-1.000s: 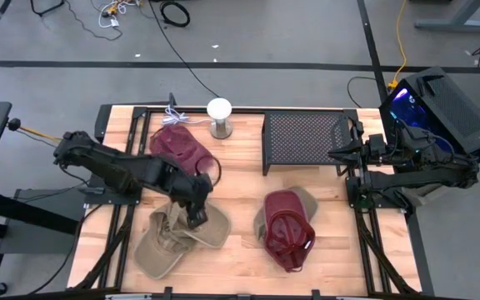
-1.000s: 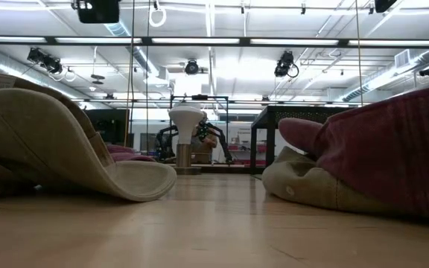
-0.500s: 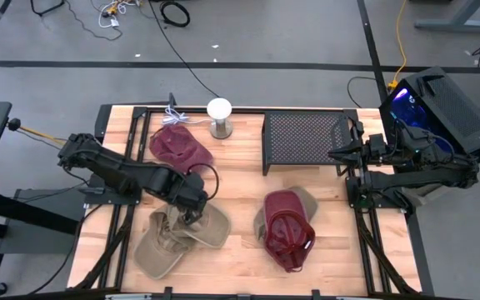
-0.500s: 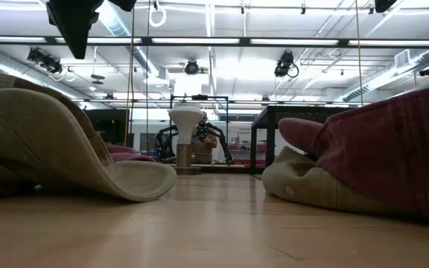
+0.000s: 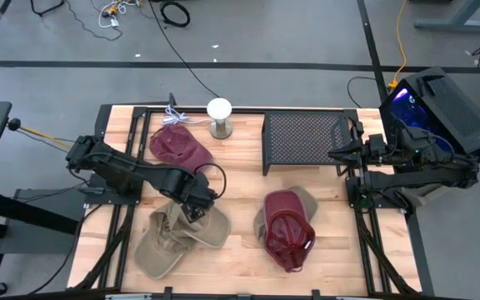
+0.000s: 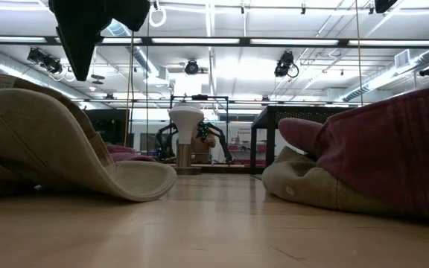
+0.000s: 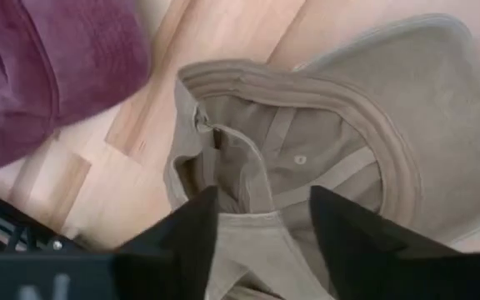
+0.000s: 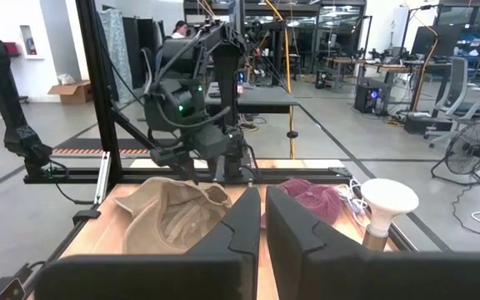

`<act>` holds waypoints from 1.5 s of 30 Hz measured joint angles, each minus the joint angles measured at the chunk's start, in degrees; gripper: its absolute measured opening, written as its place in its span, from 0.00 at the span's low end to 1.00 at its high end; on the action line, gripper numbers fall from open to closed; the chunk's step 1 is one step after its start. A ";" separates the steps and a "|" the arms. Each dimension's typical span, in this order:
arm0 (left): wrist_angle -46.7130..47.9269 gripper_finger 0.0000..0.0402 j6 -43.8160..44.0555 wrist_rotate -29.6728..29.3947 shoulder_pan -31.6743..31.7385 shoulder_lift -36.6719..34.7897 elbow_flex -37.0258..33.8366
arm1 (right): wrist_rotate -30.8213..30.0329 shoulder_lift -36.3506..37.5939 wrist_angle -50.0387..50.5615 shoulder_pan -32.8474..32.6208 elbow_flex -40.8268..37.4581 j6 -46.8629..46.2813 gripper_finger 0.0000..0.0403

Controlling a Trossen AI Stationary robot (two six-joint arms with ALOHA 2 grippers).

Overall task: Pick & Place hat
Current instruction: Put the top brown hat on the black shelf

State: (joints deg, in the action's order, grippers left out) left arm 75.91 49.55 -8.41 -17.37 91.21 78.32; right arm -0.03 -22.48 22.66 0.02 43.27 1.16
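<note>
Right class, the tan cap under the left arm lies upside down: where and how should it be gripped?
Grip the tan cap by its crown edge, where the rim stands up beside the inner sweatband. Come straight down from above, one finger inside the hollow and one outside. The left end effector is open and hangs right over that rim, so little repositioning seems needed.

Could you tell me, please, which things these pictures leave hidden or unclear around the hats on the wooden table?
- Tan cap under the dark red cap: high view shows only its edge.
- Left gripper: low view cuts it at the top edge.
- Tan cap below it: whether the fingers touch the fabric cannot be told.
- Black mesh stand: anything beneath is hidden from above.
</note>
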 joint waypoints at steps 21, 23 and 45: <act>-1.43 0.60 4.20 2.28 0.31 1.28 -12.65 | 0.00 0.00 0.19 0.01 -0.02 -0.01 0.07; -1.95 0.55 5.02 1.63 0.33 1.28 -13.59 | 0.00 0.00 0.19 0.01 0.00 -0.01 0.07; -12.67 0.03 -22.47 -47.28 -1.81 -4.01 2.09 | 0.02 0.00 0.19 -0.01 -0.02 -0.01 0.07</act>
State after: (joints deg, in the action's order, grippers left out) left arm 63.24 27.08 -55.69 -19.18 87.20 80.41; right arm -0.01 -22.48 22.85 0.01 43.24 1.15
